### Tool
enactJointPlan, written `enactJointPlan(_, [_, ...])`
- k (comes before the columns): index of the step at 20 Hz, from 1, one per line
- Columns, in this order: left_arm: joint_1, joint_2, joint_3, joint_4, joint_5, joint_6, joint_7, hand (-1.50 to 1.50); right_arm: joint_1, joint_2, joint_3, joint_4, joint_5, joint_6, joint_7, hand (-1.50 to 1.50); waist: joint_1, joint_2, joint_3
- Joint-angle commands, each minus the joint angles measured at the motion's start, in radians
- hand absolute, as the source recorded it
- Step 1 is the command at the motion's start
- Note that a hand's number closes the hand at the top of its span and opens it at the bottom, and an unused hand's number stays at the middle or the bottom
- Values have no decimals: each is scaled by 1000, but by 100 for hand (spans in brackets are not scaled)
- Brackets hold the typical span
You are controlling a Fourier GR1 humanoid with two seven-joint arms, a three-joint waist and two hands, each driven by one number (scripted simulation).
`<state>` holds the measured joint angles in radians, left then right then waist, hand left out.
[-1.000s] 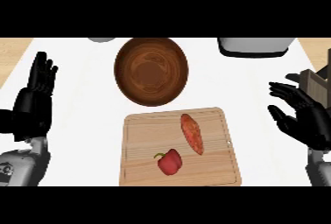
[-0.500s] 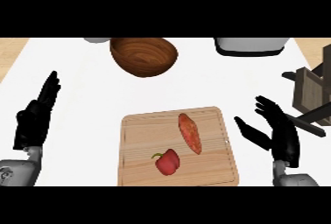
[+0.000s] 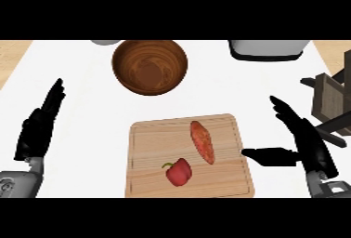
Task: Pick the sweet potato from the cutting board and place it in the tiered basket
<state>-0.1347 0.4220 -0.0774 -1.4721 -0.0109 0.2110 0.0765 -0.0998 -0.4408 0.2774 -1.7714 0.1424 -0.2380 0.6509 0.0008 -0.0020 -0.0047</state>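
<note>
A single head view looks steeply down on the white bench [image 3: 82,93], facing its far edge. It sits close enough that the cutting board [image 3: 188,186] fills the lower middle, forearms entering from the near edge.

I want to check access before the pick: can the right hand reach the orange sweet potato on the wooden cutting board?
Probably yes. The open right hand is just beside the wooden cutting board, its thumb towards the orange sweet potato; nothing lies between them.

Sweet potato [image 3: 203,142] lies on cutting board [image 3: 188,158], red pepper [image 3: 179,172] beside it, nearer the lower edge. Wooden bowl [image 3: 149,66] sits behind board; tiered basket [image 3: 334,100] at right.
</note>
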Motion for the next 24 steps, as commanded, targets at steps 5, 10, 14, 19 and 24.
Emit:
enactJointPlan(5, [-2, 10, 5, -14, 2, -35, 9, 0, -330, -62, 64, -7, -76, 292, 455, -150, 28, 2, 3])
enactJointPlan(10, [-19, -77, -37, -7, -74, 38, 20, 0, -413, 54, 106, 88, -15, 278, 565, -150, 11, 2, 4])
enactJointPlan(14, [10, -64, -32, -51, -45, -4, 45, 0, -478, 107, 105, 219, -49, 298, 604, -150, 21, 2, 4])
enactJointPlan(19, [-17, -56, 13, 28, -45, -16, -15, 0, -496, 152, 139, 334, -35, 329, 600, -150, 11, 3, 4])
enactJointPlan(24, [-38, -51, 42, 22, -40, -36, 6, 0, -454, 196, 183, 298, 5, 320, 629, -150, 0, 0, 4])
